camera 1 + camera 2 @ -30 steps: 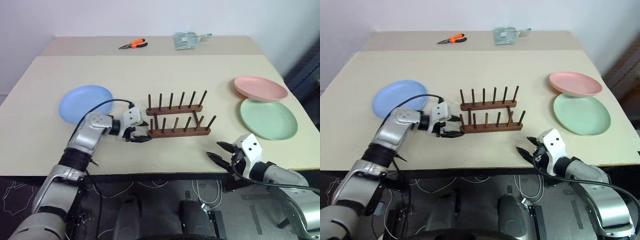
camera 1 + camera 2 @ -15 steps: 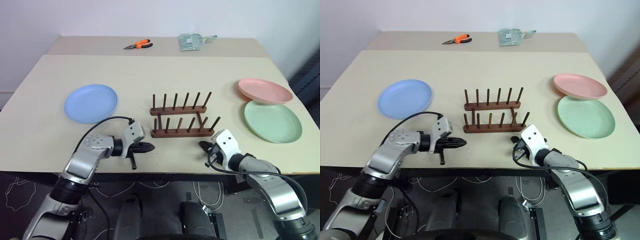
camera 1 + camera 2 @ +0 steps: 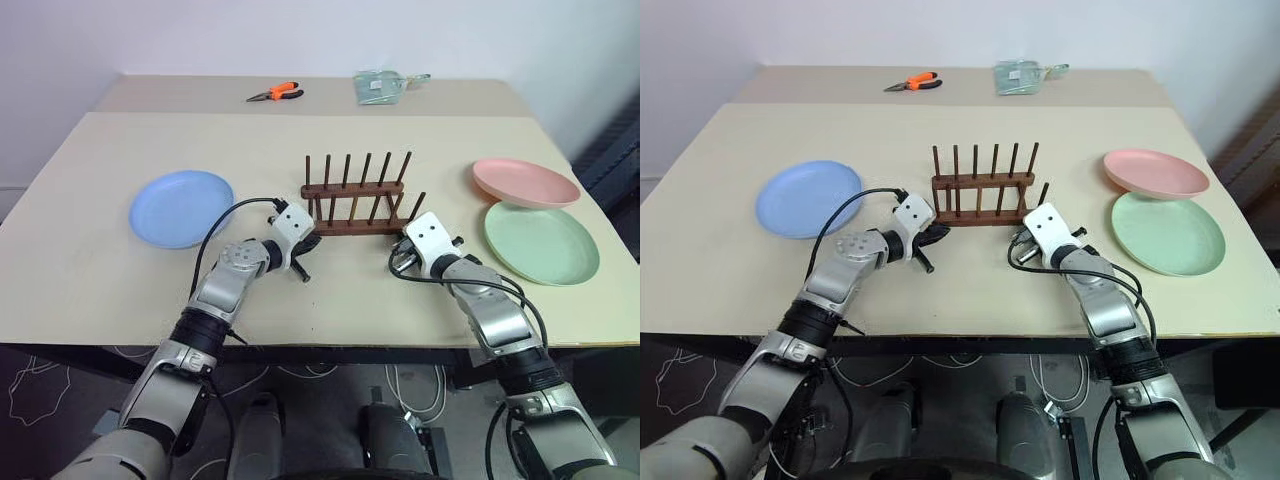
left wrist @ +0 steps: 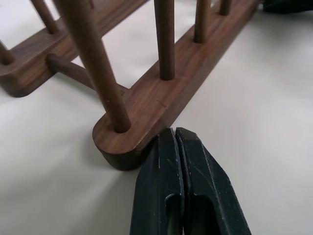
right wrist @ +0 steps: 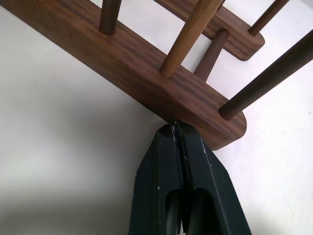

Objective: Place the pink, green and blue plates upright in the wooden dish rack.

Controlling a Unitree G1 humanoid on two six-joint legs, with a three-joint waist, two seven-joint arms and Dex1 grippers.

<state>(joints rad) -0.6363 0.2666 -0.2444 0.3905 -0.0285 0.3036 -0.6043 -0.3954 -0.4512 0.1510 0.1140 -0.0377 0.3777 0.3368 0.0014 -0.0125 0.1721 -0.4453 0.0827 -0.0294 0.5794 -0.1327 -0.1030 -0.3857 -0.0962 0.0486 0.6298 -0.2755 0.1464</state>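
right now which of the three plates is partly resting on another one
The pink plate: its near edge overlaps the green plate beside it. The blue plate lies alone, across the wooden dish rack.

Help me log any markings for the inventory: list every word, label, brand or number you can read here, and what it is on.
None can be read.
The packet at the table's far edge: any print too small to read.
The wooden dish rack, plates and pliers: no visible markings.
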